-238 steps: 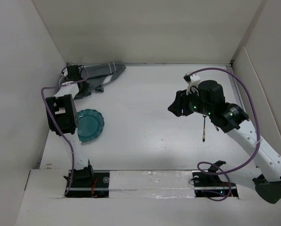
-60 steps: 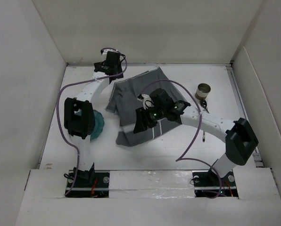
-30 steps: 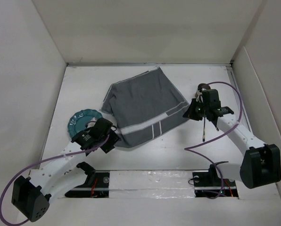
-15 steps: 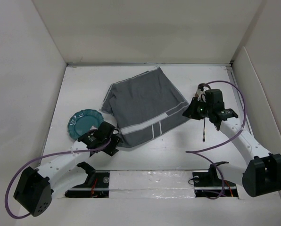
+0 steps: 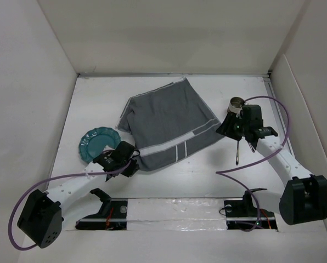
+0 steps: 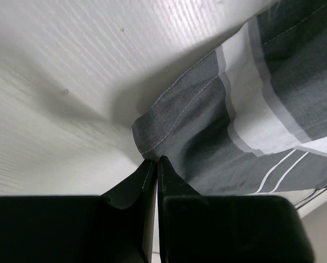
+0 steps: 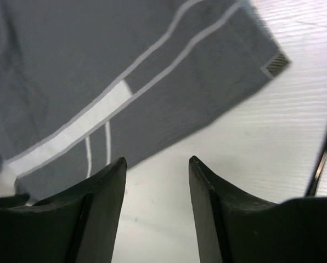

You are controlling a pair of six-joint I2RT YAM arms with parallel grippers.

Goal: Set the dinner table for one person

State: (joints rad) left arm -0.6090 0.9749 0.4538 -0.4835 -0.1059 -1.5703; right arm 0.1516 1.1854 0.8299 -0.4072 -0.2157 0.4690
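Left wrist view is showing the left tool (image 6: 156, 161) pressing its jaws together at a corner of the cloth (image 6: 251, 109); whether it is pinching fabric is unclear. The right tool (image 7: 156, 161) is gaping wide over the tabletop (image 7: 251, 142). Just beyond it, the cup (image 5: 237, 103) is keeping its inside hard to make out.

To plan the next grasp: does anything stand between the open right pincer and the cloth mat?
Nothing visible does: only bare dinner table lies between the right pincer and the cloth mat. The utensil lies aside.
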